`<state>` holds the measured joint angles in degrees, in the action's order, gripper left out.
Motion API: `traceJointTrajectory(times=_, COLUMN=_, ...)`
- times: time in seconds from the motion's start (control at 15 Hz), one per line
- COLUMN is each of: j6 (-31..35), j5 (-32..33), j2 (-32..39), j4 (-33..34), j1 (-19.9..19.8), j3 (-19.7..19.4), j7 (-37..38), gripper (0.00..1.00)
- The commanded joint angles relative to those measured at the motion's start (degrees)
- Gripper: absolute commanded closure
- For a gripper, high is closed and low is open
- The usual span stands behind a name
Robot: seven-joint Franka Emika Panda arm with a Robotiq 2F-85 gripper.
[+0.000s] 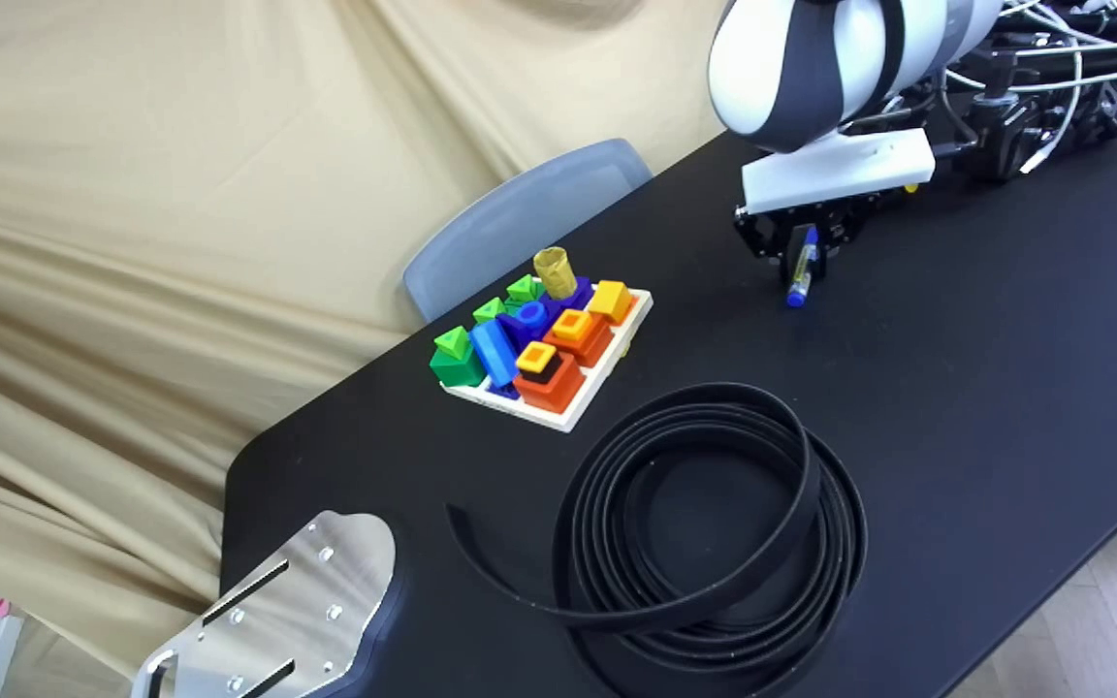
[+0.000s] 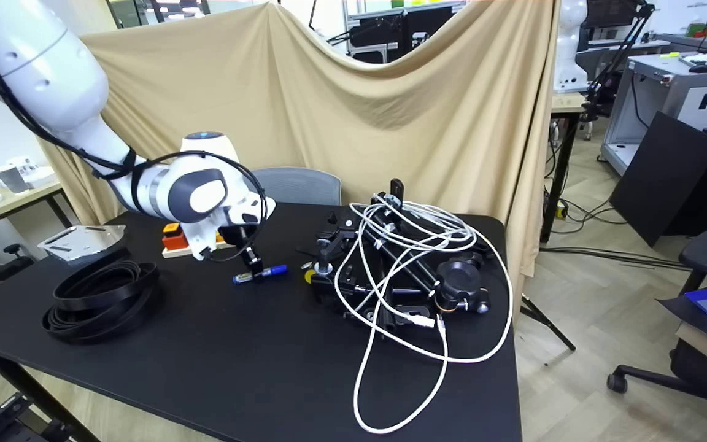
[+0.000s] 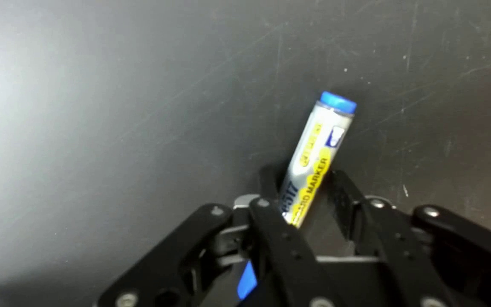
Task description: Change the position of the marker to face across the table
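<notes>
The marker (image 3: 313,149) is slim, with a white and yellow body and blue ends. It lies on the black table (image 2: 255,356) below my gripper. In the wrist view it runs aslant between my gripper's fingertips (image 3: 304,183), with narrow gaps beside it. The left finger hides part of it, and a piece of its blue cap shows past that finger. In the exterior views the marker (image 1: 799,283) also shows (image 2: 277,270), its cap pointing towards the hardware. My gripper (image 1: 799,254) is partly open, low around its middle (image 2: 255,267).
A coiled black cable (image 1: 840,514) lies on the table, with a metal plate (image 1: 316,601) beyond it. A board (image 1: 607,373) of coloured blocks stands near the chair (image 1: 529,213) side. Black hardware with a tangled white cable (image 2: 445,350) lies close to the marker's cap end.
</notes>
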<state>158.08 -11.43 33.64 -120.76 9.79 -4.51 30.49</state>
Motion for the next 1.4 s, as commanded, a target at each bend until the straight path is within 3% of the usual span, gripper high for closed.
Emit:
traceJointTrajectory(times=0.0, j6=0.7, j5=0.2, j2=-0.3, j4=0.0, j1=1.1, j3=-1.1, j7=1.2, gripper=0.92)
traceJointTrajectory(times=0.07, j6=0.7, j5=1.0, j2=-0.3, j4=-0.1, j1=1.3, j3=-1.2, j7=0.4, gripper=0.98)
traceJointTrajectory(times=0.53, j6=0.1, j5=11.6, j2=-0.7, j4=0.0, j1=3.1, j3=-1.0, j7=-10.9, gripper=0.95)
traceJointTrajectory(times=0.87, j6=7.0, j5=15.6, j2=0.2, j4=-0.5, j1=2.3, j3=1.4, j7=-19.1, gripper=0.95)
traceJointTrajectory(times=1.13, j6=11.3, j5=12.6, j2=1.0, j4=-0.9, j1=-2.9, j3=9.0, j7=-27.3, gripper=0.95)
traceJointTrajectory(times=1.33, j6=10.9, j5=10.7, j2=1.8, j4=-0.7, j1=-8.2, j3=15.8, j7=-33.6, gripper=0.95)
